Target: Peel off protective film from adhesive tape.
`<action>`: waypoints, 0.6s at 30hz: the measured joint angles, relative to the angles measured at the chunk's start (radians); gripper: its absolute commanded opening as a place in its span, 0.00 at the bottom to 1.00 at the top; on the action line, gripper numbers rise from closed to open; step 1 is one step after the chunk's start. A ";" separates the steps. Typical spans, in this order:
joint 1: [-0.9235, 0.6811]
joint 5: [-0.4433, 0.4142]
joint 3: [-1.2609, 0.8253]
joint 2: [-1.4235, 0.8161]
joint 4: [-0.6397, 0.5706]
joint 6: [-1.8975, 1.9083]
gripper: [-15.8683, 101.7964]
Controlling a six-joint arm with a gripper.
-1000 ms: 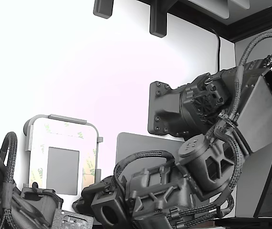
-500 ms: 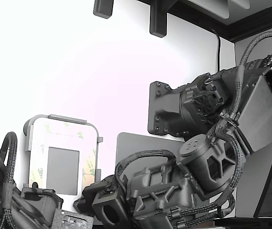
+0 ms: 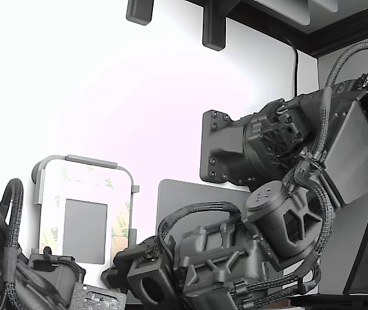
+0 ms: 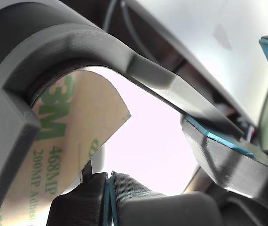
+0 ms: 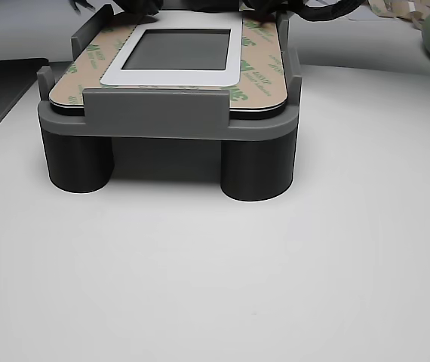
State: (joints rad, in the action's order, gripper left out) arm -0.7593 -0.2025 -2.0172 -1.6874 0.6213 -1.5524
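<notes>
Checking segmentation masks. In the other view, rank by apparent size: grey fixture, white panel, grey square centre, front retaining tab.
Largest to smallest as seen:
1. grey fixture
2. white panel
3. grey square centre and front retaining tab: too close to rank, and the tab sits nearer the camera.

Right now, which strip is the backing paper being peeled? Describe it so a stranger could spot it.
Find the grey stand on the white table; a white panel with a grey centre lies on it. The backing paper borders that panel: tan, with green 3M print, and one corner curls up by the gripper. The loose strips behind lie off the stand.
</notes>
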 measured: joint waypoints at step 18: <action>0.000 0.008 -0.003 0.005 -0.035 -0.009 0.05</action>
State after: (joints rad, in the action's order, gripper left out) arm -0.7593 -0.1948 -2.0203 -1.6828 0.5860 -1.5616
